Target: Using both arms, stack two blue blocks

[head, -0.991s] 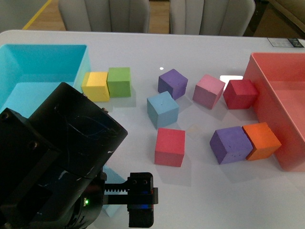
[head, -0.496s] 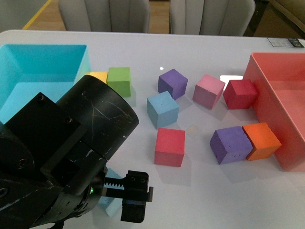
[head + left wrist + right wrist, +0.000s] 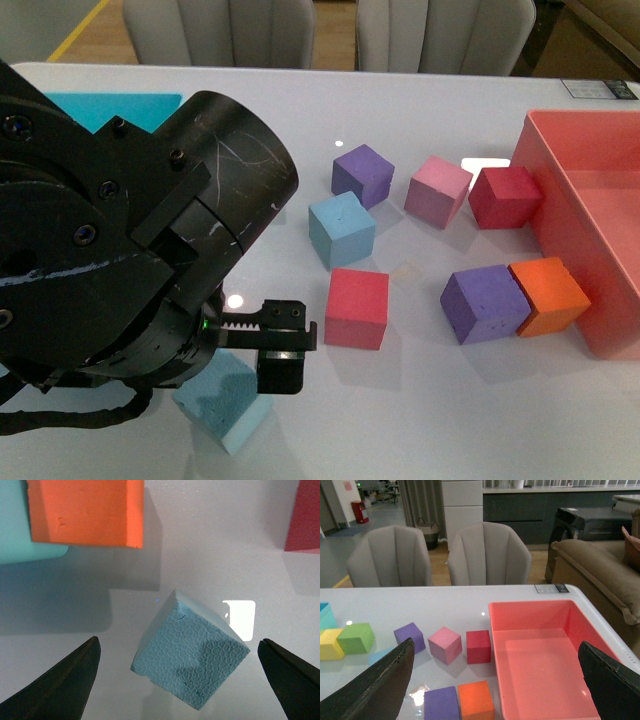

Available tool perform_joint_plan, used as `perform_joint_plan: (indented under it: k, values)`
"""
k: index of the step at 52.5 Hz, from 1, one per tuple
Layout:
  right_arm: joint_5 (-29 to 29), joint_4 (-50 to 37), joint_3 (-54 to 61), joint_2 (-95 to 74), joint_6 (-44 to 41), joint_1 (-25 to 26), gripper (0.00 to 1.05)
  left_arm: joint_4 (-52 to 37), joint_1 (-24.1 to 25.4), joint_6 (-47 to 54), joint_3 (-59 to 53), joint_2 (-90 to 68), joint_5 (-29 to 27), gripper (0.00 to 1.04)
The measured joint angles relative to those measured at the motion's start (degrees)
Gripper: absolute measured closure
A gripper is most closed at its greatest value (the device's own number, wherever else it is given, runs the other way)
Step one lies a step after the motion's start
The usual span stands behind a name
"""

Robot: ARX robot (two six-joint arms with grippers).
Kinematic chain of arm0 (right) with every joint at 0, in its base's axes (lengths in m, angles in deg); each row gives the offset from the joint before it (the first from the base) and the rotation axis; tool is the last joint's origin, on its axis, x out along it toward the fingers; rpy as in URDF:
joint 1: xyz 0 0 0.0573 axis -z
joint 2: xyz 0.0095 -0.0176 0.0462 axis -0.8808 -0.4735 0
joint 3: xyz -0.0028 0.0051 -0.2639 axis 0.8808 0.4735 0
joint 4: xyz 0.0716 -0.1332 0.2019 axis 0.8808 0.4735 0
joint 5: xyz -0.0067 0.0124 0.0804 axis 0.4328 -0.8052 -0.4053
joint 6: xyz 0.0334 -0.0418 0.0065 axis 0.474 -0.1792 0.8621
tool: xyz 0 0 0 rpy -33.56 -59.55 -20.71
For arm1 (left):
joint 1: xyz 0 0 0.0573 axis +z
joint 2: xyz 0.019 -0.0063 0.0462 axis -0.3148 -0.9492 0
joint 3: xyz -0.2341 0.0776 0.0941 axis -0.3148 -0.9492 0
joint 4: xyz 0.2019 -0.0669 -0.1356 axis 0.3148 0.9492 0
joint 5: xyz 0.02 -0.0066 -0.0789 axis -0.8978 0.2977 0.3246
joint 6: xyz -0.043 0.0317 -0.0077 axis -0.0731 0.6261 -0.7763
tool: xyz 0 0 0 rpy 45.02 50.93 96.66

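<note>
Motion over the last second belongs to the left arm [image 3: 130, 250]: it has swung up and toward the back of the bench [image 3: 450, 420], and now covers most of the bin [image 3: 110, 106] that showed openly a moment ago. With that bulk raised, the near blue block [image 3: 226, 401] has come out from under it. It lies by the front edge, left of the middle, turned cornerwise.

The left pincer [image 3: 177, 644] hangs over this block with its jaws spread wide. In the left wrist view the block sits between them, touches neither, and is skewed to the line on which they would close. Nothing is pinched.

The far blue block [image 3: 342, 230] has not shifted. It stands near the middle of the bench, just in front of a purple cube [image 3: 362, 173] and just behind a red cube [image 3: 357, 307].

The right pincer [image 3: 495, 645] is spread and empty, held high and looking across the bench. The right arm does not show in the front view.

No stacking has begun, as both blocks rest on the bench, well apart. The rise looks like a re-aim over the near block rather than a lift. Closing as it stands would likely catch the block on its corners, so the wrist probably needs turning to square the jaws to two flat faces.
</note>
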Motion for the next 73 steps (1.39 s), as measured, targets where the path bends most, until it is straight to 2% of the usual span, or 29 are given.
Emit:
perform_joint_plan:
  k: [14,27,73]
  values:
    - [0.0,0.0,0.0,0.0,0.0,0.0,0.09,-4.6,-3.1,12.3,-4.0,0.0,1.5,0.09]
    - [0.0,0.0,0.0,0.0,0.0,0.0,0.09,-7.8,-2.8,20.0,-5.9,-0.4,-0.1,0.09]
    - [0.0,0.0,0.0,0.0,0.0,0.0,0.09,-8.1,-3.9,21.9,-5.7,-2.9,1.5,0.09]
